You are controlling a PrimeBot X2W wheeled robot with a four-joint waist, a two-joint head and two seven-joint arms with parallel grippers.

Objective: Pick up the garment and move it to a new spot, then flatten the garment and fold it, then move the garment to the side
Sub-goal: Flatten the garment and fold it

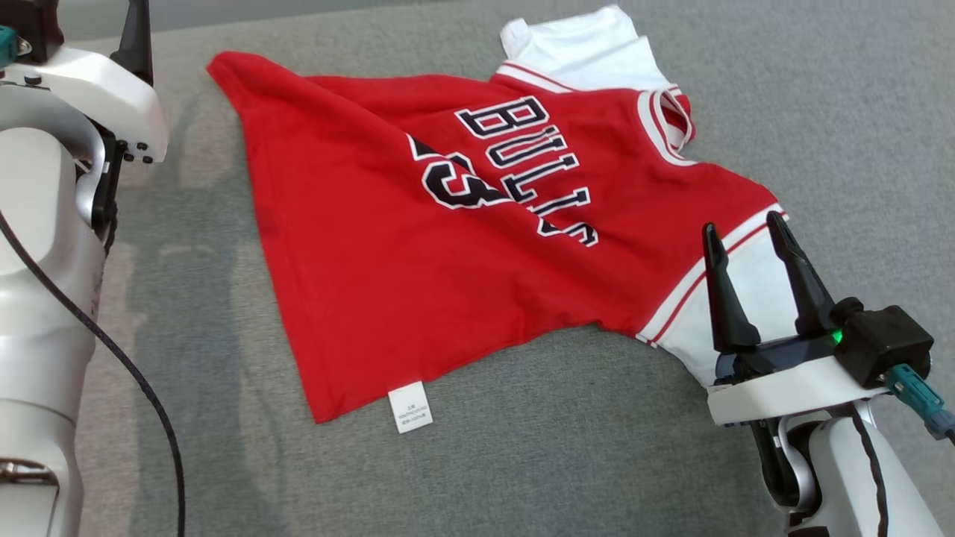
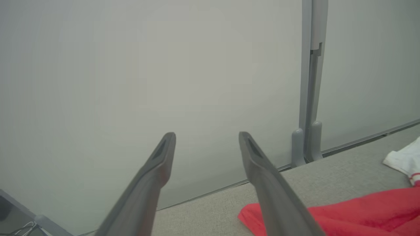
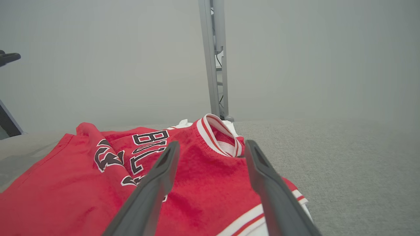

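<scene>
Head view: the garment (image 1: 448,246), a red jersey with white sleeves and dark lettering, lies on the grey padded surface (image 1: 522,477). Its long axis runs left to right, hem at the left and collar (image 1: 668,123) at the far right. It is not flat. A raised crease runs from the far-left hem corner (image 1: 220,67) across the chest and hides part of the number, and a white label (image 1: 409,407) sticks out at the near hem. Your right gripper (image 1: 740,222) sits at the near right, fingers spread and empty, pointing toward the far side over the near sleeve (image 1: 765,298). It does not touch the cloth. Your left arm (image 1: 45,224) stands at the far left, beside the hem corner.

Left wrist view: the left gripper (image 2: 206,134) is raised, fingers spread with nothing between them, aimed at the pale wall (image 2: 98,82). The hem corner lies low and to the right of the fingers, near but apart.

Right wrist view: the jersey lies under and ahead of the spread fingers, collar just past their tips, crease off to the left.

Your right arm looks the nearer one. Each gripper has one end of the long axis on its own side, so flattening likely means taking both ends and drawing them apart.
</scene>
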